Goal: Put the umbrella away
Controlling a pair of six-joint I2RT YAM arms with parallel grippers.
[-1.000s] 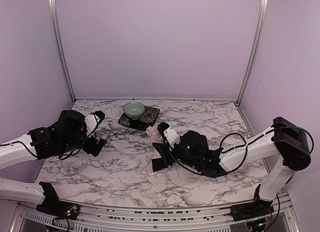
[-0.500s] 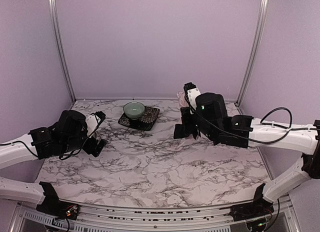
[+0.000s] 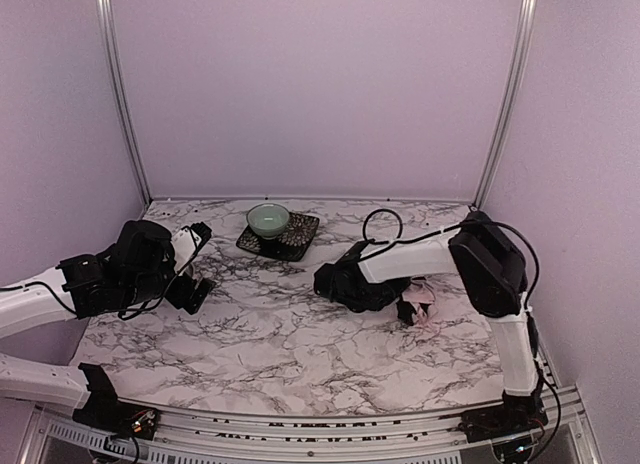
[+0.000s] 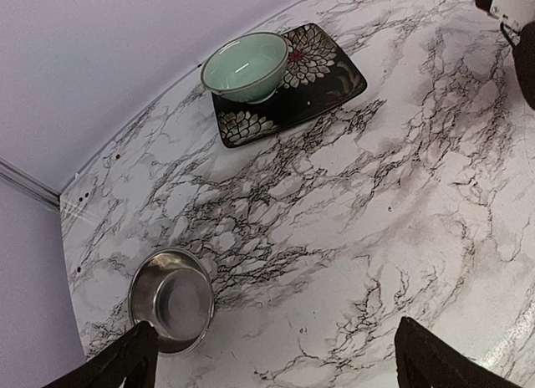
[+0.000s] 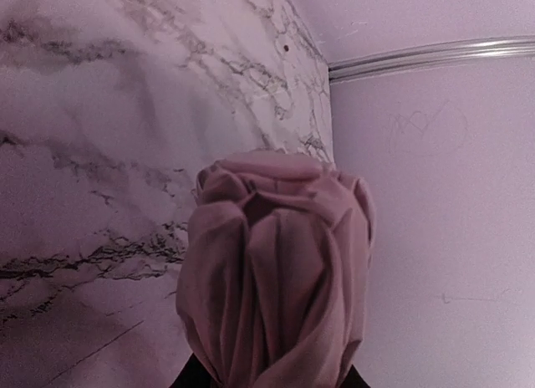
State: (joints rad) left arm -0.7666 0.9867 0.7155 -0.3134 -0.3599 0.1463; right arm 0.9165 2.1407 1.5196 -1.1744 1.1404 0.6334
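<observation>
Swinging down from high, the right gripper (image 3: 405,306) now sits low, well right of the green bowl (image 3: 268,220), jaws clamping the bundled umbrella (image 5: 276,271), seemingly for set-down; the left gripper (image 4: 276,354) jaws stay wide.

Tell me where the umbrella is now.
In the top view, the umbrella is at the right side of the table, held in the right gripper.

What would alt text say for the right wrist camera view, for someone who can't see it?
A folded umbrella of pale pink crumpled fabric fills the lower middle of the close-up view, seen end-on. Behind it, a white marble table with dark veins meets a lilac wall.
</observation>
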